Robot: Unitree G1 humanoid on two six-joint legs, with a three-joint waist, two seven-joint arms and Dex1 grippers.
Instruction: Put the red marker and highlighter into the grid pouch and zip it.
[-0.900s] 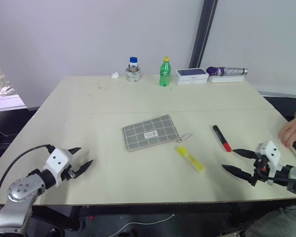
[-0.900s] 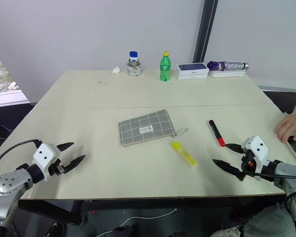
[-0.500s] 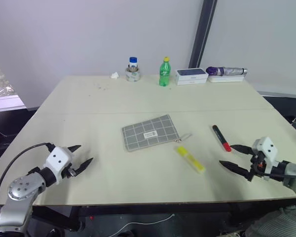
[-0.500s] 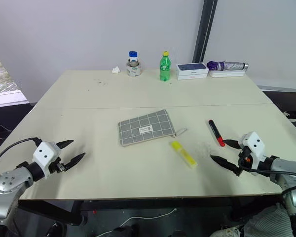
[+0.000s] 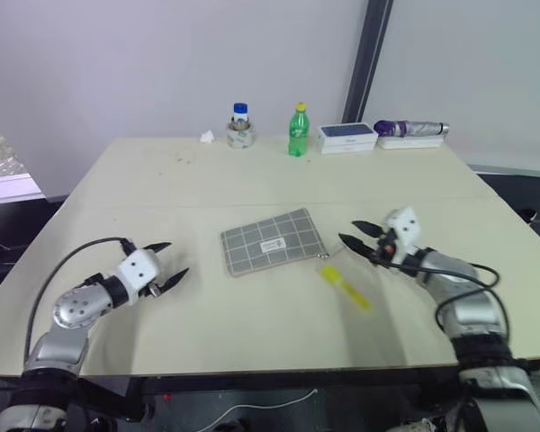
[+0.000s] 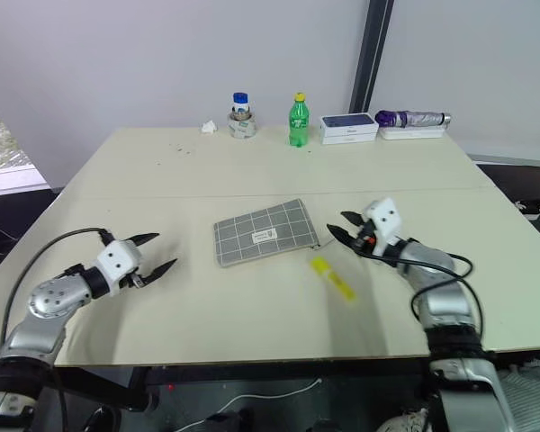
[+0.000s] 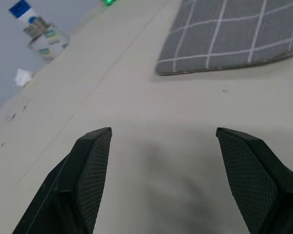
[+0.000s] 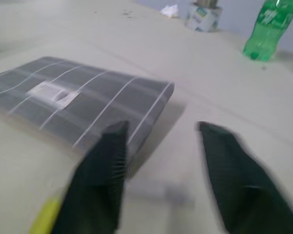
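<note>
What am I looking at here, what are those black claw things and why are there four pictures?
It is a humanoid robot at a table. The two wide pictures come from cameras in its head; the two close ones from cameras on its wrists. The black claws are its grippers: the left gripper and the right gripper, both open and holding nothing. On the table lie a grey grid pouch and a yellow highlighter; the right gripper hovers near the pouch's end. At the far edge stand a green bottle, a small jar and boxes.
</note>
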